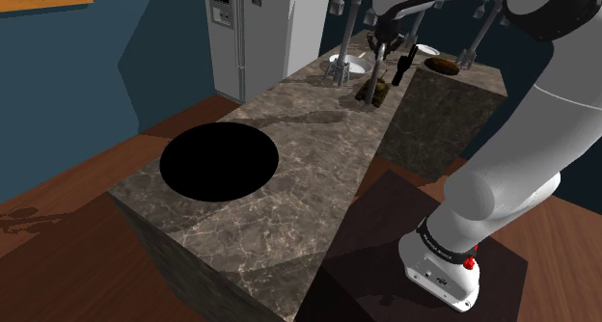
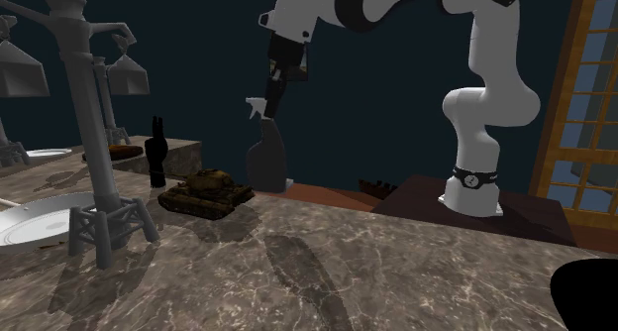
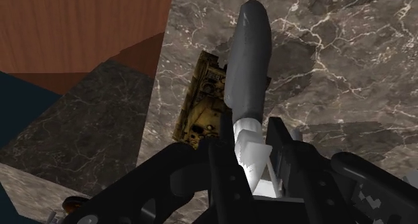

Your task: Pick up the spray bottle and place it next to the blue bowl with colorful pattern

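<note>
At the second exterior view's left lies a pale dish [image 2: 25, 230] beside a grey stand [image 2: 99, 195]. If that dish is the bowl meant, which its colour does not settle, the carry runs that way. Next comes a toy tank [image 2: 206, 192], just beside the spray bottle [image 2: 265, 159]. The bottle is upright near the far edge of the worktop [image 2: 376, 270], dark grey in body with a white head; whether its base rests on the stone I cannot tell. The end effector [image 3: 253, 155] reaches down from above, its fingers nearly closed against either side of that white head, so it appears to have the bottle in its grip. The lift should go straight up, clearing the tank and the stand's arms before crossing, since so high a hold on a tall bottle may let it swing. In the shoulder view a wooden floor [image 1: 58, 190] lies leftmost, then the dark veined marble with a round black area [image 1: 219, 161], then a pale refrigerator [image 1: 241, 36] against blue walls.
</note>
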Robot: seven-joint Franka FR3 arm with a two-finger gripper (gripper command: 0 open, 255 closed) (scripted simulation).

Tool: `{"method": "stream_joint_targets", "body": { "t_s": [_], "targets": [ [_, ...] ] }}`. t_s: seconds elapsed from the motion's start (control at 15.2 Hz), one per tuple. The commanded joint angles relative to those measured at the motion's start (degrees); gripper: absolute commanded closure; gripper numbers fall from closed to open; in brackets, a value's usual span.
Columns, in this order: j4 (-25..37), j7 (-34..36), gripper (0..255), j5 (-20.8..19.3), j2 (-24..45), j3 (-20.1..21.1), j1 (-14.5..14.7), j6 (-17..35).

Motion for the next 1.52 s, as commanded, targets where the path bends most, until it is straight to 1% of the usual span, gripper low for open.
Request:
{"method": "stream_joint_targets", "body": {
  "t_s": [0.0, 0.73, 1.45],
  "targets": [
    [1.0, -0.5, 255, 0.2, -0.3, 0.0, -0.1, -1.2],
    [8.2, -2.7, 255, 1.2, -1.2, 0.2, 0.1, -9.1],
    [17.5, -5.0, 255, 2.2, -0.5, 0.3, 0.2, -17.4]
  ]
}}
